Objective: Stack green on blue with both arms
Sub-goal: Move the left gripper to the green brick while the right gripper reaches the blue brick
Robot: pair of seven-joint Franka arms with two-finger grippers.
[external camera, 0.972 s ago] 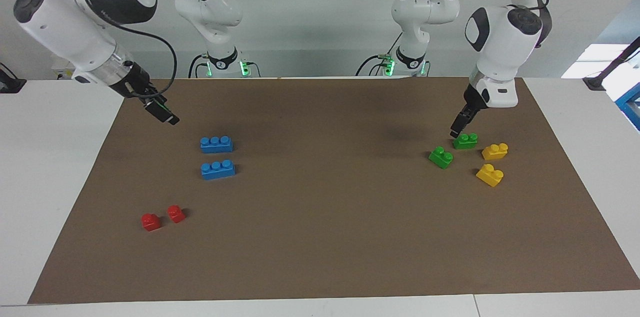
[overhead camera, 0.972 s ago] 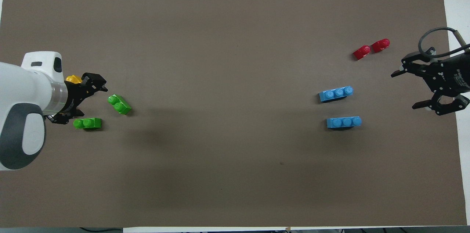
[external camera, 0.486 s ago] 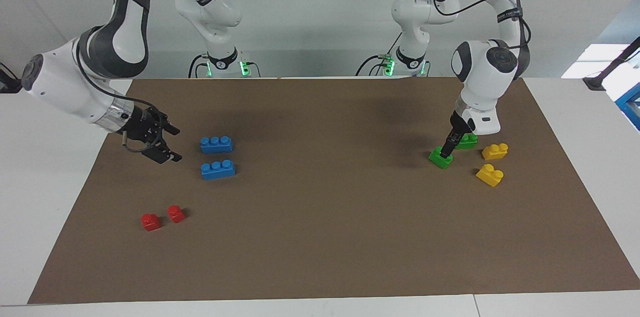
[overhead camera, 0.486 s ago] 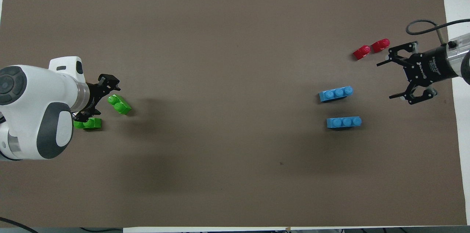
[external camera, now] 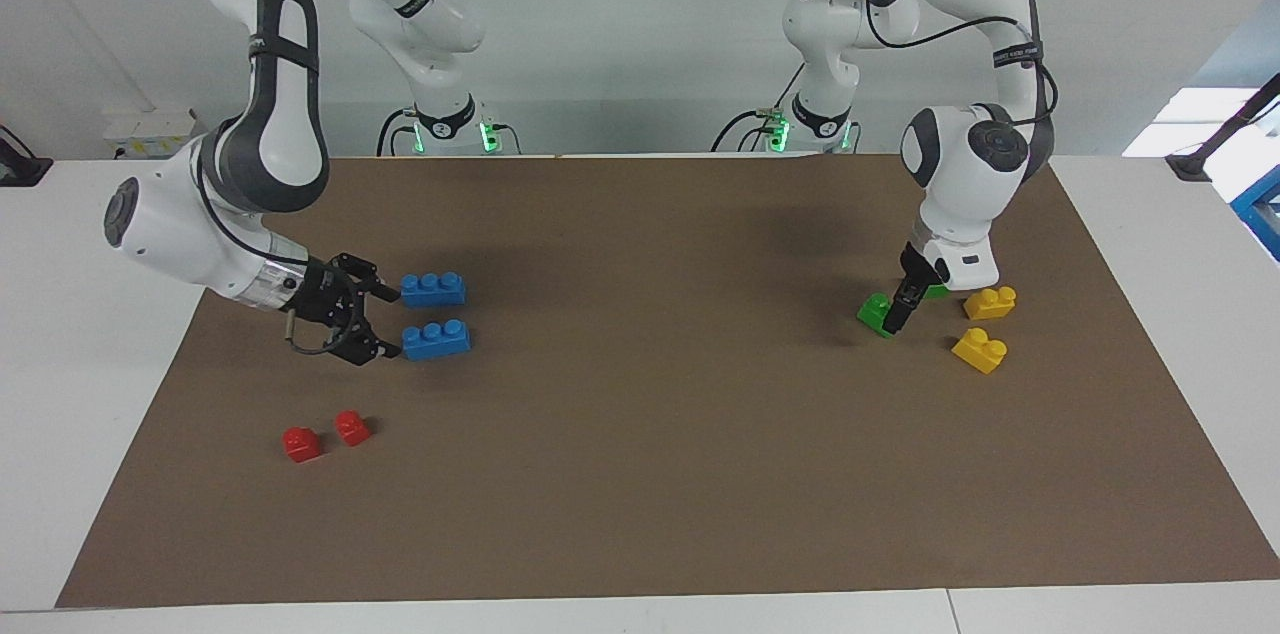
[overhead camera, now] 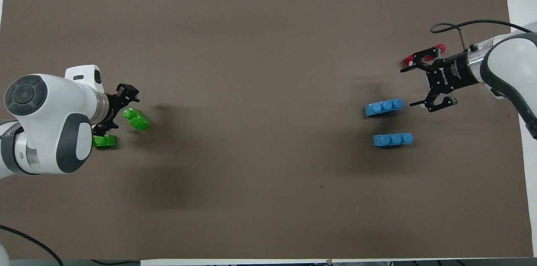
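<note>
Two blue bricks lie side by side, one nearer to the robots than the other. My right gripper hangs open well above the mat by their ends toward the right arm's end of the table, holding nothing. Two green bricks sit toward the left arm's end. My left gripper is open and still a little above the farther green brick. The nearer green brick is mostly hidden by that arm.
Two yellow bricks lie just beside the green ones, toward the table's end. Two small red bricks sit farther from the robots than the blue bricks. A brown mat covers the table.
My right gripper has swung in and down from the table's end to the blue bricks. The left gripper has come down almost straight at the farther green brick.
</note>
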